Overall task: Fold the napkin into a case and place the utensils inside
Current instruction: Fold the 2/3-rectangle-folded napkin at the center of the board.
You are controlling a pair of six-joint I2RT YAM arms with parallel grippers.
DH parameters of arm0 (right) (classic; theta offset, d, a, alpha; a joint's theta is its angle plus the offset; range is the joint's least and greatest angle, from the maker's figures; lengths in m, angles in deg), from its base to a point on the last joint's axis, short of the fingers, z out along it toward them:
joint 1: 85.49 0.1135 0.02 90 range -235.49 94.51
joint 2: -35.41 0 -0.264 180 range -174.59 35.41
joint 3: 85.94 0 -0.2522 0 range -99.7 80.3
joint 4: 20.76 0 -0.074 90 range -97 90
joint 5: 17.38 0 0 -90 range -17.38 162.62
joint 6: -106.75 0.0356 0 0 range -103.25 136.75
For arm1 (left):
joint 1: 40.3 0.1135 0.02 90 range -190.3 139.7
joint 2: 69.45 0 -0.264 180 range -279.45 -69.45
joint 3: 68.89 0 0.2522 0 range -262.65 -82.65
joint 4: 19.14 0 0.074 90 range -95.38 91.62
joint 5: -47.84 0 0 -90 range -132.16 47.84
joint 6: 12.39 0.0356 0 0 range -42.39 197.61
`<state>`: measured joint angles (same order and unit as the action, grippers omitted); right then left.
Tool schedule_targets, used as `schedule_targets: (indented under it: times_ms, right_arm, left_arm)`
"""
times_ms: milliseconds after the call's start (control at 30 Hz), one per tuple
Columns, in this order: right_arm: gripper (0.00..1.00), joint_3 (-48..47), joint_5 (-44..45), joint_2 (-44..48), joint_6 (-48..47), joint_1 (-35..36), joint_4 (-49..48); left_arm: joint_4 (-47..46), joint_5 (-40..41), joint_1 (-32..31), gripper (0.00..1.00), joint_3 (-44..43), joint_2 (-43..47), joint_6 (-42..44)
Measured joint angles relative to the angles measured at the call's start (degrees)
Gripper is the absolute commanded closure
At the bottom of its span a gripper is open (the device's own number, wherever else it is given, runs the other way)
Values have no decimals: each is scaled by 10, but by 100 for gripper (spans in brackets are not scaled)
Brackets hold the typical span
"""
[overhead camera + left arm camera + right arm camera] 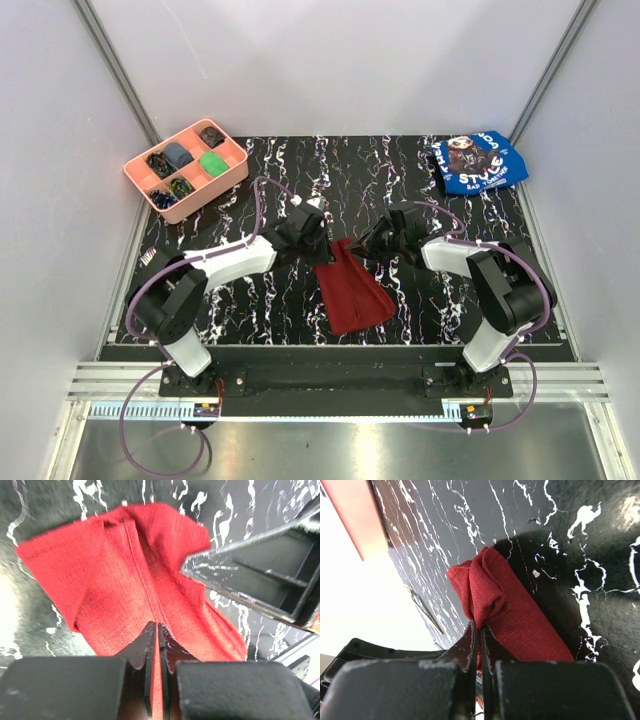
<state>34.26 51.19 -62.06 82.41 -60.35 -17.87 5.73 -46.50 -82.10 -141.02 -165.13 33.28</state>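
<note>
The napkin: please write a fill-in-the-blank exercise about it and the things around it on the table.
1. The napkin is dark ____ in colour.
2. Both pairs of jaws are ____ on the napkin.
3. The tray with compartments is ____.
4. The blue cloth lies at the far ____ corner of the table.

Missing words: red; shut; pink; right.

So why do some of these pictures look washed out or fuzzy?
Top view: even light, sharp, glare on the front rail. Left wrist: napkin crisp, white burnt-out patch at left. Right wrist: left side washed out white; jaws near the lens soft.
</note>
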Motion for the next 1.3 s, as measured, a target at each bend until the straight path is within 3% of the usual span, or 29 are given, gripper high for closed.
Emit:
schedule_targets:
  times_ms: [300,733,967,1067,1300]
  right_arm:
    - [100,0,26,3,53,21,8]
    - [100,30,126,-5,263,102,-61]
    - [100,80,206,-12,360,133,-122]
    - [100,107,239,-12,398,149,-152]
    - [100,121,274,-16,440,158,-181]
  left_arm:
    - [-30,-9,11,97,41,-48,-3]
    - [-115,-28,13,98,58,-63,-5]
    - [-131,-28,11,96,79,-45,13]
    - [-108,-27,10,90,84,-28,24]
    - [-74,-1,10,88,128,61,36]
